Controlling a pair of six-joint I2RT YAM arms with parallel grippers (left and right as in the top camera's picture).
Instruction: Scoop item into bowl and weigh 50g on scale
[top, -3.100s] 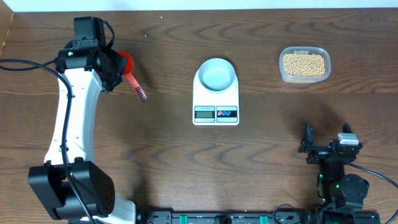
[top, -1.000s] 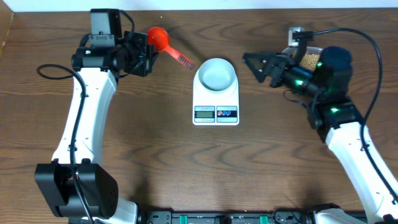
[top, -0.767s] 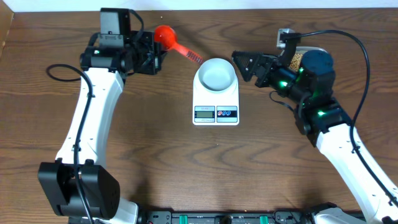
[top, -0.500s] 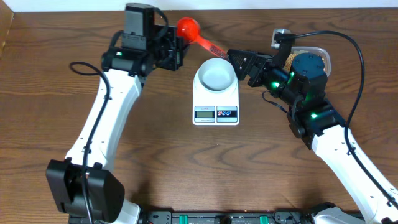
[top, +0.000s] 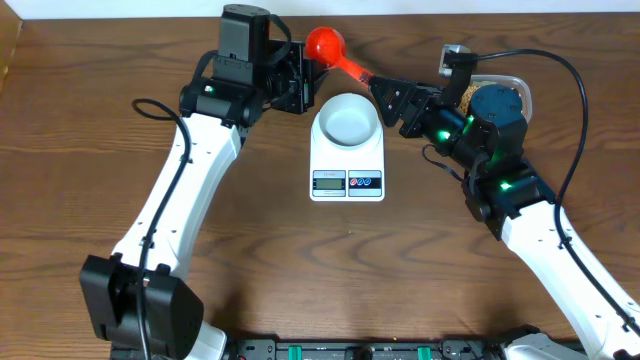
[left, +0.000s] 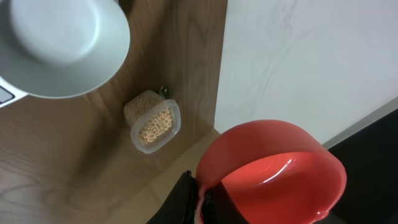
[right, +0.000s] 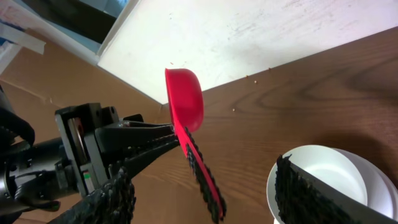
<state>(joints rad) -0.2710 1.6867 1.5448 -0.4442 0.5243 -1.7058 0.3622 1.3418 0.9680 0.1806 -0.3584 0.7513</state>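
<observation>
- Currently, beans (left: 155, 126) lying in a clear tub (left: 176, 122), left of centre in the left wrist view; at upper right of the overhead view, largely hidden behind the right arm.
- Bowl (top: 347, 118) seated on the rear of the scale (top: 347, 172), upper centre of the overhead view, pale interior showing.
- Red scoop (top: 326, 45) raised near the top edge, upper left of the bowl, with the handle slanting down-right past the bowl's rim.
- Left gripper (top: 298, 78) clamped on the scoop just below the cup.
- Right gripper (top: 385, 98) spread wide, one finger on each side of the handle's free end; contact with the handle not discernible.
- Brown wooden table (top: 250, 230) beneath everything.
</observation>
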